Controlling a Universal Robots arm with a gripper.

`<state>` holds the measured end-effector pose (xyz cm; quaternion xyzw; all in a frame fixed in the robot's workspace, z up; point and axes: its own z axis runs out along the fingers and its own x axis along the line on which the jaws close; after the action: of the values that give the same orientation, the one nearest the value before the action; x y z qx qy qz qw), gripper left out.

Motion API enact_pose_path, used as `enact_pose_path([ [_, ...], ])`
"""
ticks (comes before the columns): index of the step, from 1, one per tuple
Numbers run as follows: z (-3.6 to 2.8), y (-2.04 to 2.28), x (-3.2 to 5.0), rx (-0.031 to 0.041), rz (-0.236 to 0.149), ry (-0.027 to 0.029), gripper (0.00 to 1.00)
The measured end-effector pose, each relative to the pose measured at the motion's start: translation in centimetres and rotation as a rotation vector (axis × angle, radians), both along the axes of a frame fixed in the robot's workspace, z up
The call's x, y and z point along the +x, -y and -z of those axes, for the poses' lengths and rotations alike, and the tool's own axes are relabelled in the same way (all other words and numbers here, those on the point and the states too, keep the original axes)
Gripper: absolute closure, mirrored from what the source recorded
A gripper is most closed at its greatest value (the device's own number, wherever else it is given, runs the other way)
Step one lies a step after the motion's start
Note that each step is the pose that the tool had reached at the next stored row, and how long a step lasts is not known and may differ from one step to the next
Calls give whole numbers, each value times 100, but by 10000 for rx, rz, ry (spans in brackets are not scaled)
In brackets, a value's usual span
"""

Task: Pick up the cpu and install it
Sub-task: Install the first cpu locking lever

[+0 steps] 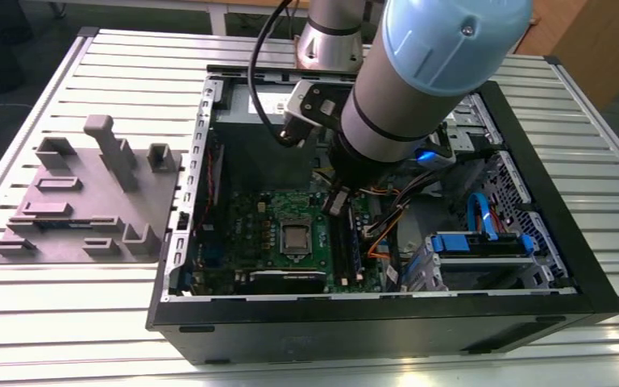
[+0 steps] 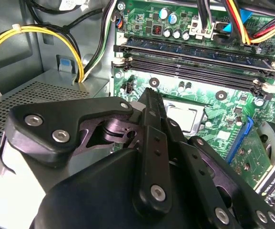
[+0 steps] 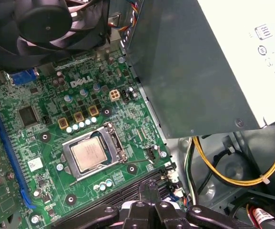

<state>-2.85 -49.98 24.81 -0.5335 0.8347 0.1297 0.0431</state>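
The cpu, a small silvery square chip, lies flat inside the metal-framed socket of the green motherboard. In the exterior view the cpu shows in the middle of the board inside the open computer case. My gripper hangs a little above the board, just to the exterior view's right of the socket, over the black memory slots. Its black fingers are pressed together with nothing between them. The cpu shows just beyond the fingertips, and the gripper stands apart from it.
The black case wall surrounds the work. A grey power supply box and yellow cables lie close beside the gripper. A black fan sits past the socket. A grey fixture plate lies on the slatted table outside the case.
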Motion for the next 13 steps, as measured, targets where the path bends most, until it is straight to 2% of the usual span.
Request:
enact_pose_path([
  [1,1,0,-14,2,-7,12,90],
  [4,1,0,-15,3,-390,13,90],
  [13,14,-37,-14,44,-387,14,90],
])
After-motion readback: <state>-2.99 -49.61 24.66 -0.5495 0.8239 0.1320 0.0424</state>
